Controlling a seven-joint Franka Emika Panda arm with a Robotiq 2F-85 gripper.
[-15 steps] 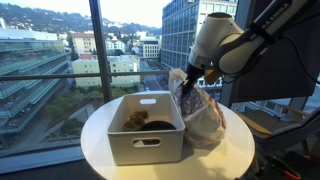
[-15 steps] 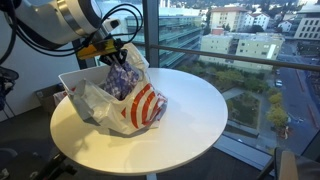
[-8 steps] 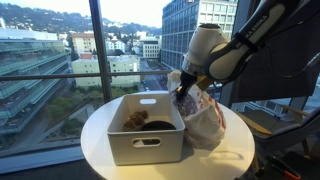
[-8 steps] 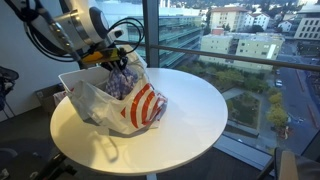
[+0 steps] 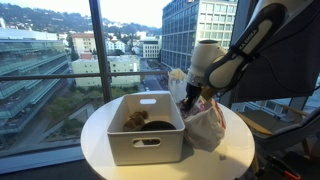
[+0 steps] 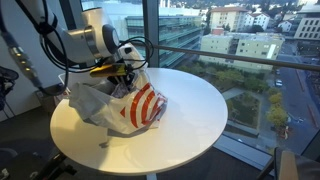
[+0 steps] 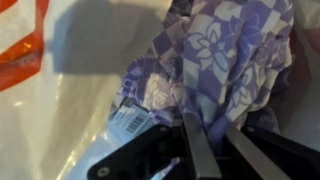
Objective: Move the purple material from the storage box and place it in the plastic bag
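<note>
While the pincer (image 7: pixel 210 125) pinches a bunched fold of the seemingly soft, light purple flower-printed cloth (image 7: pixel 230 60), it droops inside the white red-striped plastic bag (image 6: pixel 145 105) by the table (image 6: pixel 210 110) edge.

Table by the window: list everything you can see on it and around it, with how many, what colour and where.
Table: 1, white, round, beside the window.
Storage box: 1, white, on the table.
Things in the box: count unclear, brownish, at its bottom.
Plastic bag: 1, white with red stripes, on the table beside the box.
Purple material: 1, purple-and-white flowered check, in the mouth of the bag.
Barcode label: 1, white, at the edge of the purple material.
Window: city buildings outside, behind the table.
Robot arm: 1, white and black, reaching down over the bag.
Gripper: 1, black, inside the bag mouth, fingers close together on the purple material.
</note>
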